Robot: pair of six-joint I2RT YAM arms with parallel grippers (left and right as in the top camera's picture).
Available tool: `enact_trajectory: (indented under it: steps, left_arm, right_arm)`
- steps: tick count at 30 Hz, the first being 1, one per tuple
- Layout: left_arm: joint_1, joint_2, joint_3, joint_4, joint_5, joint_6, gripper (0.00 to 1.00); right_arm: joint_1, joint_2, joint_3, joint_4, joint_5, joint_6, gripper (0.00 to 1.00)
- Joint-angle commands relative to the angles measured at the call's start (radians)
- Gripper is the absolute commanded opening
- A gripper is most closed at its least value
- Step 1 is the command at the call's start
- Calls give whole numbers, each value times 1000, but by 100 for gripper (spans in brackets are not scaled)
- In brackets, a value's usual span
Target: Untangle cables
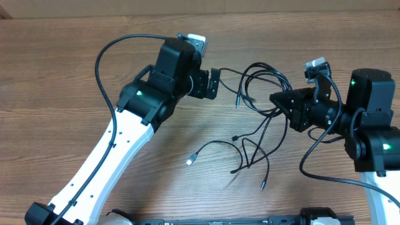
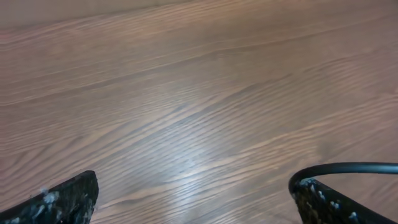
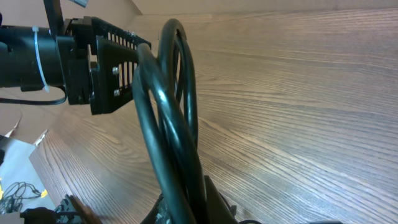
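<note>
- Overhead view: the cables (image 1: 259, 84) hang tangled above the wooden table (image 1: 75, 50). The step in hand seems to be the pulling apart.
- The right gripper (image 1: 275, 99) is clenched on looped cables, which rise from between its jaws.
- The left gripper (image 1: 215, 83), opposite the right gripper, has its jaws released, with one cable just beside a finger.
- Next move, I judge: the left gripper closes on it and draws away from the right gripper.

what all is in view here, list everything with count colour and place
cables: several, thin, black, tangled above the table centre-right, between the tools
plug: one clearly silver-tipped, loose end at lower centre
table: one, brown wood grain, under everything
arm wiring: thicker black cords, on each arm
left arm: white and black, from lower left
right arm: mostly black, right edge
left tool: black, open, left of the tangle
right tool: black, closed on cable loops, right of the tangle
</note>
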Motion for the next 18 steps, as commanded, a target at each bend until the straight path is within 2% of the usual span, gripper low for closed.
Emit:
enact_trajectory:
  steps: [1,3,6,9,11,13,16,18]
  left_arm:
    - [37,-21,13,-3,-87,22,100]
    - [37,-21,13,1,-48,23,100]
    - [37,-21,13,24,101,32,100]
    - [37,-21,13,43,237,156,100]
    - [37,-21,13,36,244,250,100]
    - [37,-21,13,12,154,300,100]
    - [37,-21,13,-39,-92,292,100]
    - [37,-21,13,-62,-127,280,100]
  right_arm:
    - [-3,-12,8,8,-6,-12,4]
    - [-3,-12,8,10,-6,-12,4]
    - [-3,-12,8,9,19,-11,4]
    - [-3,-12,8,9,20,-11,4]
    - [-3,-12,8,6,20,-11,4]
    - [-3,-12,8,2,20,-11,4]
    - [-3,-12,8,-1,20,-11,4]
    - [-3,-12,8,0,20,-11,4]
